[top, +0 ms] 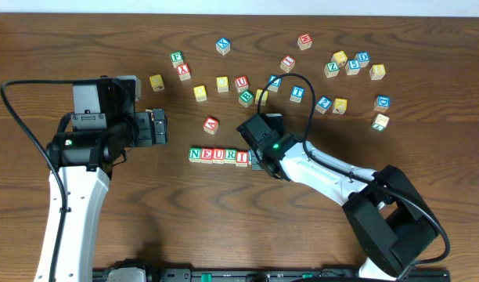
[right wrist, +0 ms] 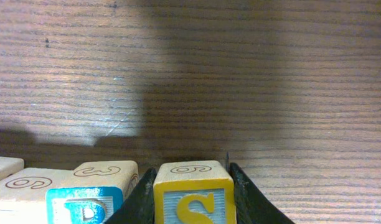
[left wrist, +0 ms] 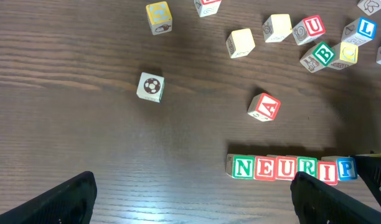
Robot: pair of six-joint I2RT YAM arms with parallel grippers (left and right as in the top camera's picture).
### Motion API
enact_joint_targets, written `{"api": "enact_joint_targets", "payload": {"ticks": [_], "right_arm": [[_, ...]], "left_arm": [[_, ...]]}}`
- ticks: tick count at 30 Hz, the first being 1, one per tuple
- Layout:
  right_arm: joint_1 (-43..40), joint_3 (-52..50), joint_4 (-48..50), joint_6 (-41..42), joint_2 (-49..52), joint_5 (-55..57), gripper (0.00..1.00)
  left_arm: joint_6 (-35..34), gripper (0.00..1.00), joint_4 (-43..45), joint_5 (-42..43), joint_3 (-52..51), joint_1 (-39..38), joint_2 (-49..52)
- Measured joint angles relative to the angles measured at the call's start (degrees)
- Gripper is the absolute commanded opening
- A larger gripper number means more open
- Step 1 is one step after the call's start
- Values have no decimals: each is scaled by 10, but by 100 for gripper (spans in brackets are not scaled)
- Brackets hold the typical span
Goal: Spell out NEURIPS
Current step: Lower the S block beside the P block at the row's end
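A row of letter blocks (top: 217,155) on the table reads N, E, U, R, I; the left wrist view (left wrist: 290,168) shows a blue P block (left wrist: 346,168) at its right end. My right gripper (right wrist: 192,193) is shut on a yellow S block (right wrist: 194,198), right beside the P block (right wrist: 84,202) at the row's right end. In the overhead view the right gripper (top: 261,160) covers that end. My left gripper (left wrist: 190,202) is open and empty, left of the row, and shows in the overhead view (top: 157,127).
Loose letter blocks lie scattered across the far half of the table, among them a red A block (top: 211,124), a U block (top: 241,81), a green B block (top: 246,98) and a yellow block (top: 156,81). The right arm's cable loops over the table.
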Motion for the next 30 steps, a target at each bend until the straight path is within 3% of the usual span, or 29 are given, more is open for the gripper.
{"api": "enact_joint_targets", "payload": {"ticks": [7,23,30], "right_arm": [[0,0,0,0,3,1,38],[0,0,0,0,3,2,38],[0,0,27,0,3,25,44]], "left_arm": [[0,98,0,0,0,0,0],[0,98,0,0,0,0,0],[0,98,0,0,0,0,0]]}}
